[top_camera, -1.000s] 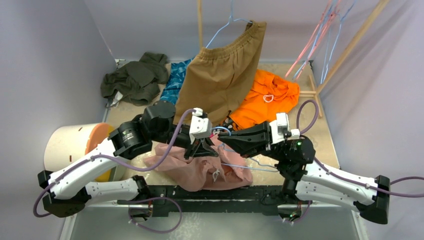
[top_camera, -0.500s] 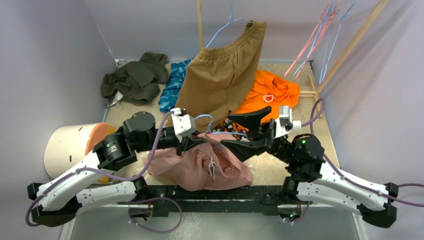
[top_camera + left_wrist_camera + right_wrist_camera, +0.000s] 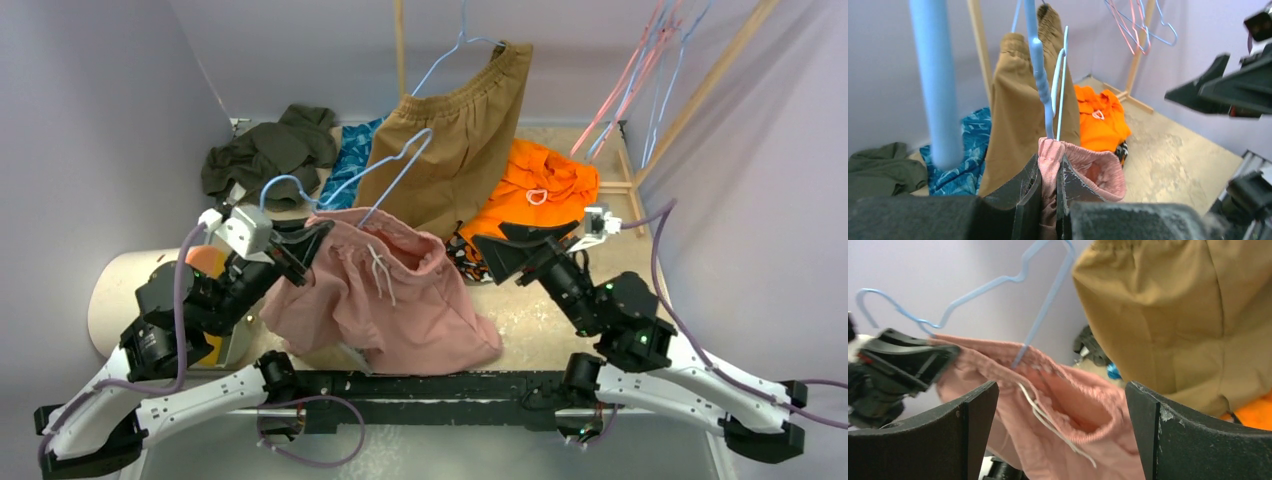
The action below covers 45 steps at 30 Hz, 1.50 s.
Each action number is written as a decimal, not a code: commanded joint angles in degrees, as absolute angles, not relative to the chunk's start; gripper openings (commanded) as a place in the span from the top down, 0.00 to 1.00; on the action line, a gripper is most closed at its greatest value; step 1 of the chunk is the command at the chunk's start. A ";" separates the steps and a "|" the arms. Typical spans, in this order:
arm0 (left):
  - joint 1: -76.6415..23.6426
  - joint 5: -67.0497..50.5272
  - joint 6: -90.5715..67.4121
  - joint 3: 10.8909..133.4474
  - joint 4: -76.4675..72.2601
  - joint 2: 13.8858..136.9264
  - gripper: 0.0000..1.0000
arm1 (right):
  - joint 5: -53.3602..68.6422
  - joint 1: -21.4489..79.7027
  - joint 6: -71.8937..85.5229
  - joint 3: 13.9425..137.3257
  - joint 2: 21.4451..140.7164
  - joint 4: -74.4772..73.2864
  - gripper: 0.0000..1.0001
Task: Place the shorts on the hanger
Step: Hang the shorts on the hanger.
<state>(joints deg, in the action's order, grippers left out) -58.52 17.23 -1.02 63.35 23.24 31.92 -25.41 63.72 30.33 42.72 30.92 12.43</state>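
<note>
The dusty-pink shorts hang by one end of their waistband, and their lower part rests on the table. My left gripper is shut on that waistband; in the left wrist view the fingertips pinch the pink fabric. The light-blue hanger rises out of the waistband just above the pinch, its hook over my left wrist. Its wire runs into the fabric. My right gripper stands open to the right of the shorts and touches nothing. The right wrist view shows the shorts and hanger beyond its spread fingers.
Tan-brown shorts hang on another blue hanger at the back centre. An orange garment, a dark green one and a blue patterned cloth lie behind. Pink and blue hangers hang back right. A white drum stands left.
My left arm has lifted the shorts and hanger up and to the left. My right gripper has opened, let go and pulled back to the right.
</note>
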 commanded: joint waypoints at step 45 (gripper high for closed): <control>-58.36 20.47 -1.40 60.46 13.81 31.21 1.00 | -14.23 51.24 47.71 49.93 64.74 12.50 0.66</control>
